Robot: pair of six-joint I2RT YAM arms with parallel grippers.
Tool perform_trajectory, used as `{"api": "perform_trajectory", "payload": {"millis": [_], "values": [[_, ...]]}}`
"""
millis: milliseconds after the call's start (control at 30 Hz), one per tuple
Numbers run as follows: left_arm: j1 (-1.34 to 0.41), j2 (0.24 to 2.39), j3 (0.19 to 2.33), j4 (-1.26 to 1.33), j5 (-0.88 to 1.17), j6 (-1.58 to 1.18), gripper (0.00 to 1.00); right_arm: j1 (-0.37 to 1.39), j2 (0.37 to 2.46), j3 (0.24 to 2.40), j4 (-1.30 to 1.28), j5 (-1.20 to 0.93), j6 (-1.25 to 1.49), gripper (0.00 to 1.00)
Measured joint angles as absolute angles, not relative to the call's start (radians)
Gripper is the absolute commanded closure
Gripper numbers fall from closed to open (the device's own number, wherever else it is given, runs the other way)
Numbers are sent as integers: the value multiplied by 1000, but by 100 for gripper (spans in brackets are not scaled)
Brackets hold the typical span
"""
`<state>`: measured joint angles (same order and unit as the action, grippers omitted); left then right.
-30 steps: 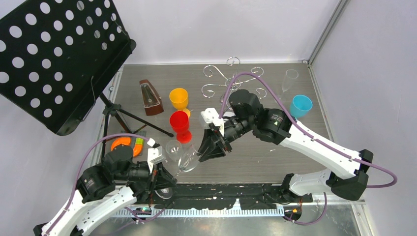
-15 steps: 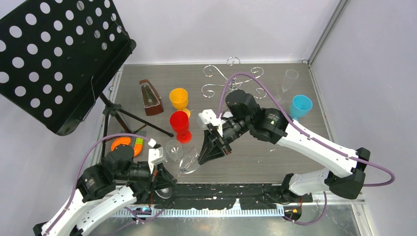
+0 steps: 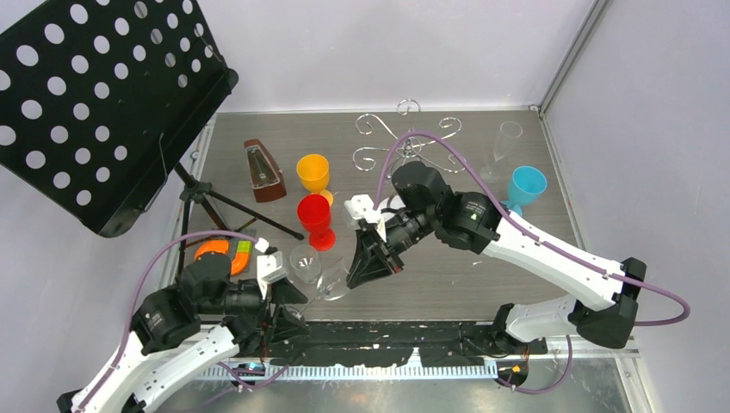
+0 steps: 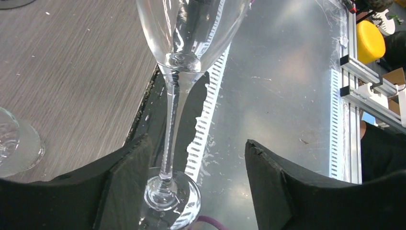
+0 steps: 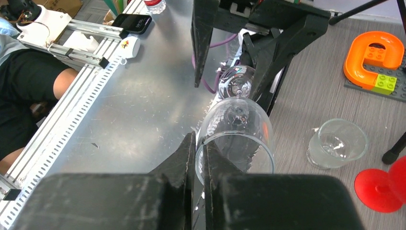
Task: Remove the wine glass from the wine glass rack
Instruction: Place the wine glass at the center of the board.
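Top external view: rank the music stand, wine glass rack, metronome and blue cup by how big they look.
1. music stand, largest by far, though raised nearer the camera
2. wine glass rack
3. metronome
4. blue cup, only slightly smaller than the metronome

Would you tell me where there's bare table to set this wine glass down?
The widest bare patch of table for the wine glass lies between the right arm and the near edge. A narrow strip runs between the orange goblet and the wine glass rack. It is crowded round the red goblet and clear tumbler.
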<state>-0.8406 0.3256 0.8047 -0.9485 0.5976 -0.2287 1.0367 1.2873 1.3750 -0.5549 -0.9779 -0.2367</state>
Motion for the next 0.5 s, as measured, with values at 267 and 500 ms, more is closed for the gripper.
{"api": "perform_trajectory", "payload": {"millis": [267,500], "values": [[-841,336,859,-955,527,-235,14,1037,1239,1375,-666,-890,-245,94],[-841,344,869,-937,476,-282,12,1037,1119,1383,-840,-706,-237,94]]}}
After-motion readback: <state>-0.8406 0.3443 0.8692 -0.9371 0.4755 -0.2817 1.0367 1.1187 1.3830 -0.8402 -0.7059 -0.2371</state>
